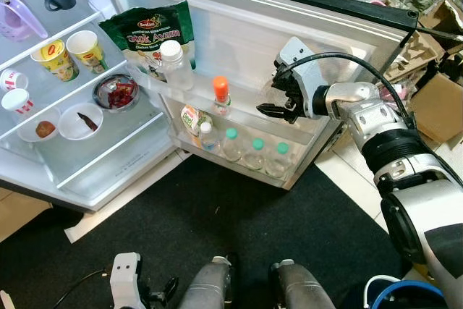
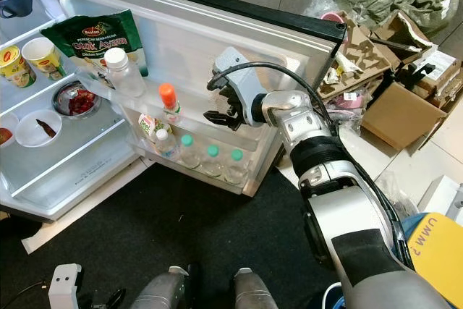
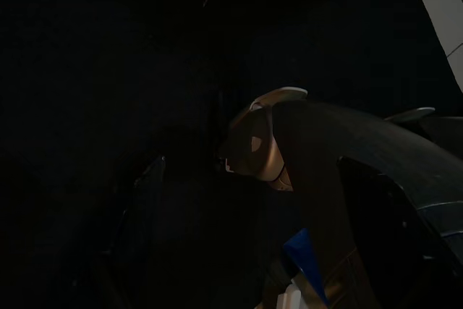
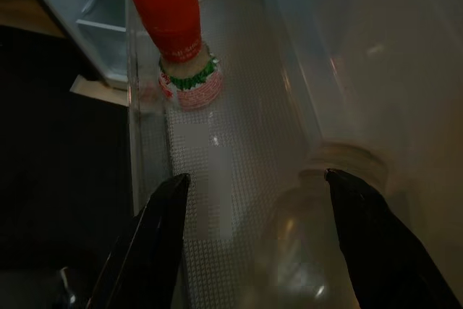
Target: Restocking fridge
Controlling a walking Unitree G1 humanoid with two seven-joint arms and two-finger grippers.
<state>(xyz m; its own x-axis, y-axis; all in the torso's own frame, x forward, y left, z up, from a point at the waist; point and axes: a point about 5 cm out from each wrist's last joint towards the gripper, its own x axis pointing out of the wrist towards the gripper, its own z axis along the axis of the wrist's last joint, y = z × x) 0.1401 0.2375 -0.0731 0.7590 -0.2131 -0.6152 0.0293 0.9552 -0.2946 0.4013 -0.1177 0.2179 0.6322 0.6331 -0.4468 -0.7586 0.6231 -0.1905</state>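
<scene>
The fridge stands open, its door shelves (image 1: 249,116) facing me. On the middle door shelf an orange-capped sauce bottle (image 1: 221,95) (image 4: 171,21) stands upright. My right gripper (image 1: 273,96) (image 4: 255,177) hovers over that same shelf, to the right of the bottle and apart from it, open with a clear bottle between its fingers. Several green-capped clear bottles (image 1: 256,153) fill the lower door shelf. A white-capped clear bottle (image 1: 175,64) and a green snack bag (image 1: 148,30) sit in the upper one. My left arm (image 1: 127,280) hangs idle low down.
Inside the fridge, paper cups (image 1: 58,58), a bowl of red food (image 1: 116,93) and small white dishes (image 1: 79,121) sit on glass shelves. A black mat (image 1: 217,215) lies before the door. Cardboard boxes (image 2: 398,113) and clutter crowd the floor to the right.
</scene>
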